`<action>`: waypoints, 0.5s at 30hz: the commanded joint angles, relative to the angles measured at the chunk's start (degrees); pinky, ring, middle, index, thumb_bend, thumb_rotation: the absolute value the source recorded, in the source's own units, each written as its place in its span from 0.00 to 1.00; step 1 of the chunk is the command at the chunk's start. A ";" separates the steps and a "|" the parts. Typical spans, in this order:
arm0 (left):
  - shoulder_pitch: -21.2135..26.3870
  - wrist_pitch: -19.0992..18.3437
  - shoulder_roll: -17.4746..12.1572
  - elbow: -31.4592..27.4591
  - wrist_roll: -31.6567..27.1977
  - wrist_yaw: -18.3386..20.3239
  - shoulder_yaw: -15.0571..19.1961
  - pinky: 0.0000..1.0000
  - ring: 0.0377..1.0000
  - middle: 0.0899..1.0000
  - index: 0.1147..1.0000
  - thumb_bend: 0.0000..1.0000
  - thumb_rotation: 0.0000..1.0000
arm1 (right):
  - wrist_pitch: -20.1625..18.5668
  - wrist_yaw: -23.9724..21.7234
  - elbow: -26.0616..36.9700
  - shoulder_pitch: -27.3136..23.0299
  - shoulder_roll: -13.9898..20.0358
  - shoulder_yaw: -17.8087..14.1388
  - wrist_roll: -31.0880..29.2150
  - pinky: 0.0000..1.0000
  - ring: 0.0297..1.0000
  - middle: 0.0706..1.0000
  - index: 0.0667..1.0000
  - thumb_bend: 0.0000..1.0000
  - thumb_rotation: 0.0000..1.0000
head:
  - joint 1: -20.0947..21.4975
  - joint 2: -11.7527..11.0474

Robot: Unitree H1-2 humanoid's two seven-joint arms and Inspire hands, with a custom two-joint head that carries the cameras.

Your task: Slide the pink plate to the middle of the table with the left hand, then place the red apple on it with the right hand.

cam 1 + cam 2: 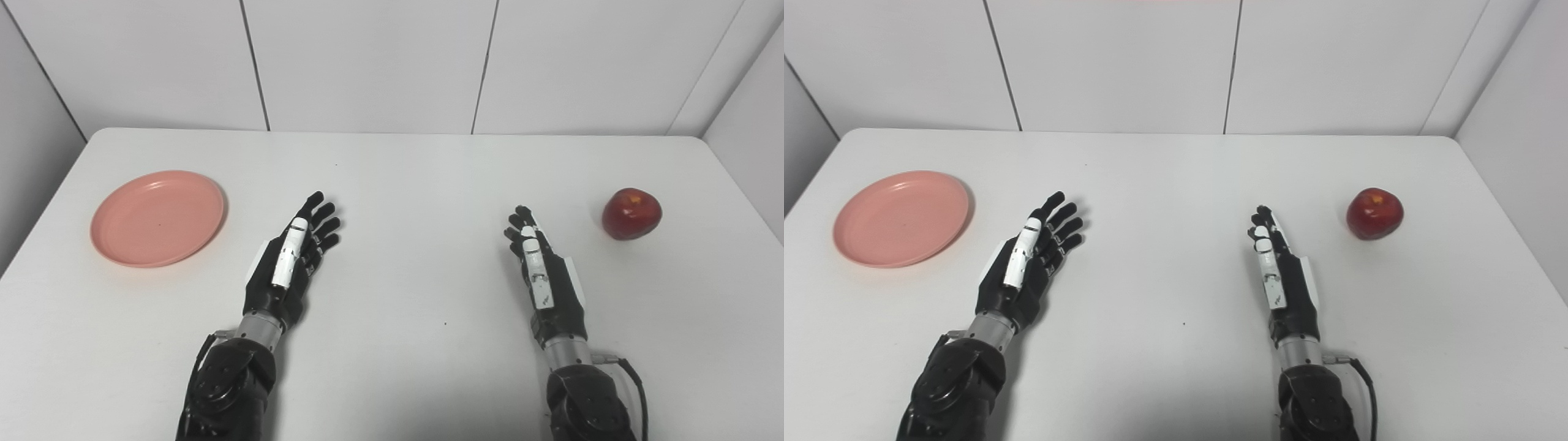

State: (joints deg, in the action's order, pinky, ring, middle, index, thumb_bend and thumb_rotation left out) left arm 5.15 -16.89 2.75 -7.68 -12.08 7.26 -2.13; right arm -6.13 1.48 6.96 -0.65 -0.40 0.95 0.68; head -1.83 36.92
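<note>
Plate (157, 218) left of left hand (292, 260), apple (631, 213) right of right hand (544, 275)

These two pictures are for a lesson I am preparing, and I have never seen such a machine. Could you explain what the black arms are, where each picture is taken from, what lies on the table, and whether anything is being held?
The black arms belong to a humanoid robot standing at a white table. Each arm ends in a mechanical hand with fingers and a thumb.

Both pictures come from two cameras side by side in the robot's head, looking down at the work. They show the same scene from places slightly apart, like your two eyes.

Two things lie on the table: a pink plate, empty, on the left side, and a red apple on the right side.

Nothing is held. The left hand and the right hand are both open over the table between the plate and the apple, fingers apart, touching neither thing. The job, sliding the plate to the middle and putting the apple on it, has not begun.
</note>
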 commanded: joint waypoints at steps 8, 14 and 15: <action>0.95 4.64 2.58 0.75 2.69 -0.89 -2.55 0.89 0.89 0.91 0.88 0.42 0.87 | 5.60 -2.80 -0.95 -0.22 2.62 -1.27 -3.50 0.98 0.94 0.96 0.96 0.25 1.00 | -6.35 -2.69; 1.01 6.82 3.99 2.81 3.25 -1.24 -3.21 0.89 0.88 0.90 0.88 0.42 0.84 | 5.83 -3.73 -1.72 -0.17 3.55 -2.00 -4.77 0.99 0.95 0.97 0.96 0.24 1.00 | -9.64 -4.63; 1.03 7.21 4.17 3.18 3.38 -1.30 -3.39 0.89 0.88 0.90 0.88 0.42 0.84 | 6.24 -4.10 -1.98 -0.15 3.72 -2.07 -5.17 0.99 0.96 0.97 0.96 0.24 1.00 | -10.64 -5.38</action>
State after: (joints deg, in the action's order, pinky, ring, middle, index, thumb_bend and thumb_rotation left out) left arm 4.98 -12.44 6.03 -3.90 -9.36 5.91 -5.01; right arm -2.49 -2.27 4.95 -0.50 2.55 -0.21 -3.91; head -11.51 32.26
